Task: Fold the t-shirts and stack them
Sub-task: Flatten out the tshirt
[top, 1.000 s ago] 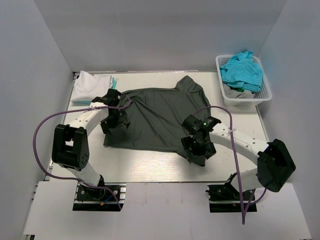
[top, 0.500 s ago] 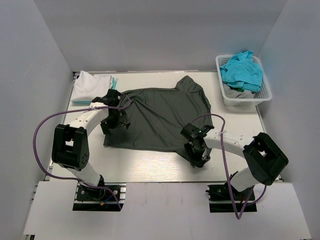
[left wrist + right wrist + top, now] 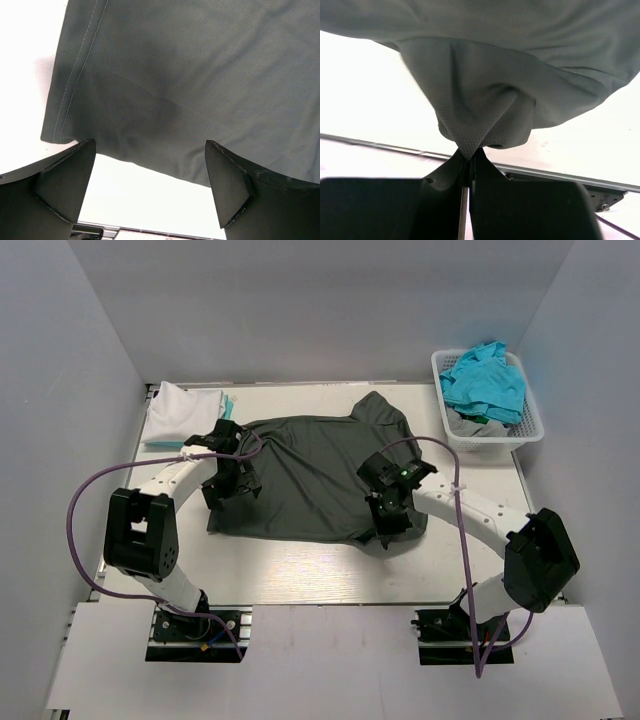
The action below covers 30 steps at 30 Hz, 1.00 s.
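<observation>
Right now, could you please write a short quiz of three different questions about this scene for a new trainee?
1. True or false: the left gripper stands open over the edge of the dark t-shirt.
2. What does the right gripper pinch? A a towel; B a fold of the dark t-shirt; C a sock.
3. Where do the turquoise t-shirts lie?

Key: 1 true. 2 B. 3 in the white basket at the far right corner of the table.
</observation>
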Each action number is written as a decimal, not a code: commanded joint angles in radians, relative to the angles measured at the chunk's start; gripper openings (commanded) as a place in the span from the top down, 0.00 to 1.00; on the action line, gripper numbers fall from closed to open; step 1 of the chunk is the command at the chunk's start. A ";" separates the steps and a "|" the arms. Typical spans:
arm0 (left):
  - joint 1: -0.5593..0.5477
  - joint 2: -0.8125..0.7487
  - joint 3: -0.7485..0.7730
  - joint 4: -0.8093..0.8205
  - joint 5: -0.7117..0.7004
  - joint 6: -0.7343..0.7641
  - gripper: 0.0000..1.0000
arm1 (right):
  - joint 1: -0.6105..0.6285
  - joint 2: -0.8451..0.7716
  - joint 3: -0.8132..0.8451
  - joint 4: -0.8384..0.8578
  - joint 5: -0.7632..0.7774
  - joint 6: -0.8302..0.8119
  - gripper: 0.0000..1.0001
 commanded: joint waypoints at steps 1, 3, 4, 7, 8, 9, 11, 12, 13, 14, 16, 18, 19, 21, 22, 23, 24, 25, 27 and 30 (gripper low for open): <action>0.002 -0.011 -0.016 0.025 0.013 0.002 0.00 | -0.027 -0.002 0.087 -0.147 -0.016 0.005 1.00; 0.002 0.012 -0.016 0.025 0.013 0.002 0.00 | -0.041 0.017 0.110 -0.171 -0.017 0.001 1.00; 0.002 0.012 -0.016 0.025 0.013 0.002 0.00 | -0.054 0.022 0.128 -0.171 -0.020 -0.013 1.00; 0.002 0.023 -0.016 0.034 0.013 0.002 0.00 | -0.086 0.030 0.159 -0.170 -0.043 -0.039 1.00; 0.002 0.032 -0.016 0.034 0.013 0.002 0.00 | -0.092 0.033 0.180 -0.173 -0.051 -0.047 1.00; 0.002 0.032 -0.016 0.034 0.013 0.002 0.00 | -0.106 0.034 0.191 -0.173 -0.052 -0.056 1.00; 0.002 0.041 -0.016 0.034 0.013 0.002 0.00 | -0.117 0.028 0.223 -0.184 -0.069 -0.081 1.00; 0.002 0.041 -0.016 0.034 0.013 0.002 0.00 | -0.124 0.022 0.224 -0.187 -0.072 -0.096 1.00; 0.011 0.041 -0.016 0.034 0.013 -0.009 0.00 | -0.127 -0.005 0.219 -0.196 -0.103 -0.099 1.00; 0.011 0.053 -0.025 0.034 0.013 -0.009 0.00 | -0.126 -0.015 0.167 -0.199 -0.112 -0.095 1.00; 0.011 0.064 -0.026 0.043 0.013 -0.018 0.00 | -0.127 -0.088 0.104 -0.182 -0.169 -0.081 1.00; 0.011 0.090 -0.035 0.043 0.004 -0.018 0.00 | -0.120 -0.168 -0.078 -0.129 -0.218 -0.003 0.99; 0.011 0.111 -0.026 0.032 -0.006 -0.018 0.00 | -0.120 -0.217 -0.129 -0.087 -0.367 0.013 0.92; 0.011 0.133 -0.026 0.020 -0.022 -0.018 0.00 | -0.120 -0.298 -0.281 -0.070 -0.443 0.066 0.81; 0.011 0.142 -0.026 0.009 -0.033 -0.031 0.00 | -0.123 -0.320 -0.292 -0.082 -0.430 0.071 0.73; 0.011 0.151 -0.015 0.009 -0.033 -0.031 0.00 | -0.124 -0.364 -0.283 -0.111 -0.383 0.067 0.38; 0.011 0.165 -0.015 0.009 -0.033 -0.031 0.00 | -0.121 -0.370 -0.243 -0.148 -0.356 0.062 0.25; 0.011 0.165 -0.015 0.009 -0.018 -0.031 0.00 | -0.123 -0.361 -0.193 -0.168 -0.323 0.032 0.19; 0.011 0.165 -0.006 0.009 -0.018 -0.031 0.00 | -0.123 -0.340 -0.124 -0.155 -0.313 0.011 0.16; 0.011 0.155 -0.006 0.019 -0.018 -0.031 0.00 | -0.118 -0.259 -0.105 -0.087 -0.373 -0.042 0.14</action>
